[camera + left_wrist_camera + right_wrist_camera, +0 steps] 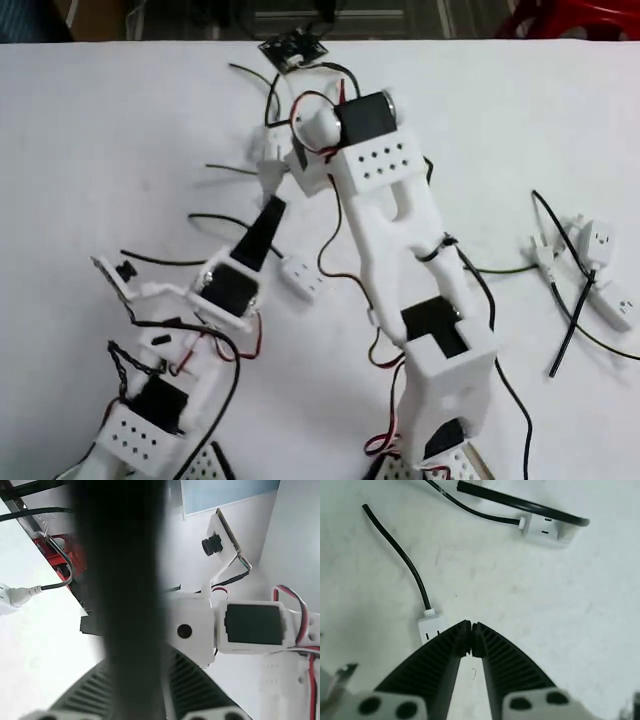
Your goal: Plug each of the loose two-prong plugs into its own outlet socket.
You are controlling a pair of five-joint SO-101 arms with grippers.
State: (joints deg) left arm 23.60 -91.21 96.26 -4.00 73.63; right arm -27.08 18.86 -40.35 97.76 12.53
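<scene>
Right gripper (471,630): jaws pressed together, tips meeting with nothing between them, low over the white table (120,110).
Nearest socket (431,628): white, two slots facing up, flat on the table just beside the gripper's tips and partly hidden behind one black finger (435,665). Its thin black cord (403,555) runs away to a loose end.
Right arm (400,220): stretches from the bottom centre of the high view to the upper centre.
Left gripper (265,235): a black wedge left of centre in the high view, pointing toward the upper right. Whether it is spread or closed cannot be told.
Centre socket (300,277): a white block on the table just right of the Left gripper, between the two arms.
Right-edge group: a white two-prong plug (545,255), a slotted socket (598,240) just beside it and a lower socket (618,302) — all near the right edge of the high view, well apart from both grippers, with a black cable (572,320) running among them.
</scene>
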